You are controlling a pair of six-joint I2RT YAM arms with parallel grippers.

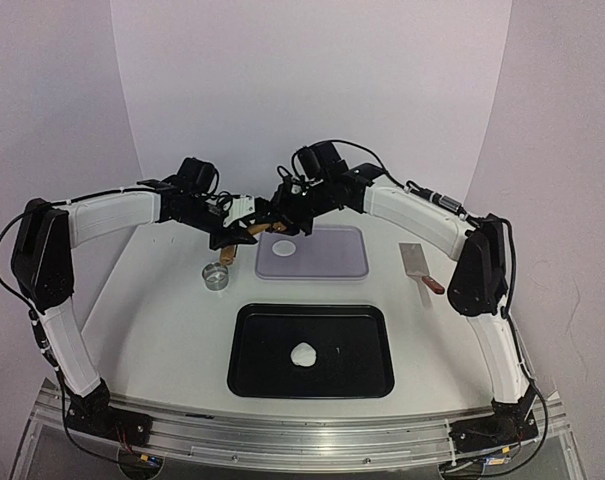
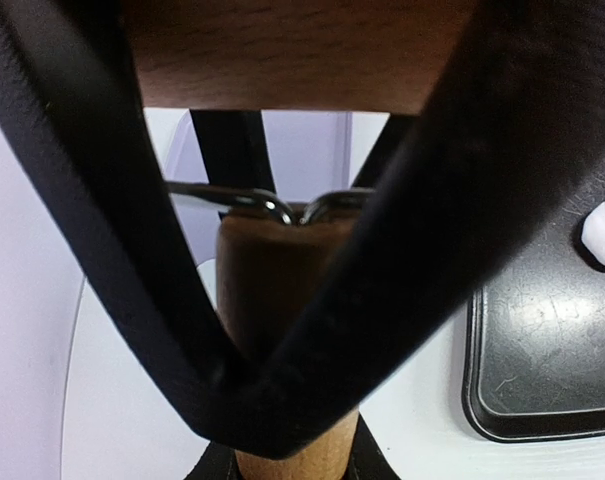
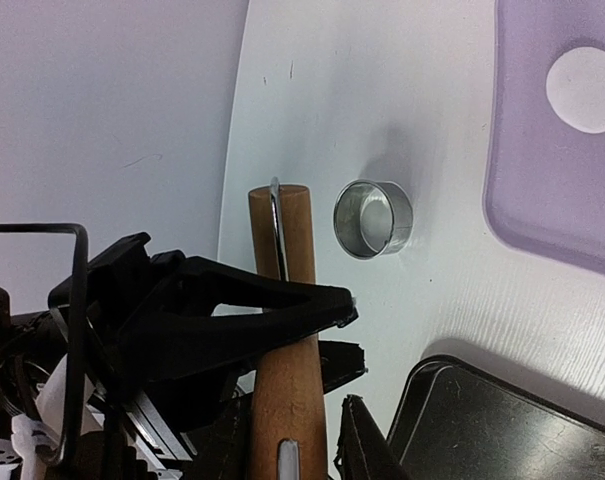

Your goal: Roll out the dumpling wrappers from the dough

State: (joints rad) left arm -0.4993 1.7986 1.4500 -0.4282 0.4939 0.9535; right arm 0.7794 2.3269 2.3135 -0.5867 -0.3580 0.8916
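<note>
So, left arm: it comes up the left side of the top view, elbow folded at the left edge, with the white forearm reaching right to upper centre.
Right arm: pretty much the mirror of that, up the right side, folded at the right edge, forearm running left. The two wrists meet nose to nose in upper centre.
Left gripper (image 1: 244, 231): only a narrow gap, with the black fingers (image 2: 102, 250) pinched in a V round the rolling pin (image 3: 297, 245). Its own camera shows the wood wedged right in the crook.
Right gripper (image 1: 278, 220): the jaws sit either side of that same pin at the bottom of its wrist view. Whether they're actually squeezing it, I can't tell.
Rolling pin: looks held up off the table (image 1: 162, 330) between the two claws. It's tilted, with the lower end pointing lower left toward the metal ring (image 1: 215, 275).
Metal ring: stands on the table just left of the purple mat (image 1: 332, 255), not touching it.
Dumpling wrapper (image 1: 284, 247): one round white disc lying flat in the mat's upper-left corner, right below the grippers in the top view.
Dough (image 1: 304, 354): a small white lump in the middle of the black tray (image 1: 252, 350), lower centre, well apart from both claws.
Scraper (image 1: 419, 262): lies on the table right of the mat, handle toward lower right.
</note>
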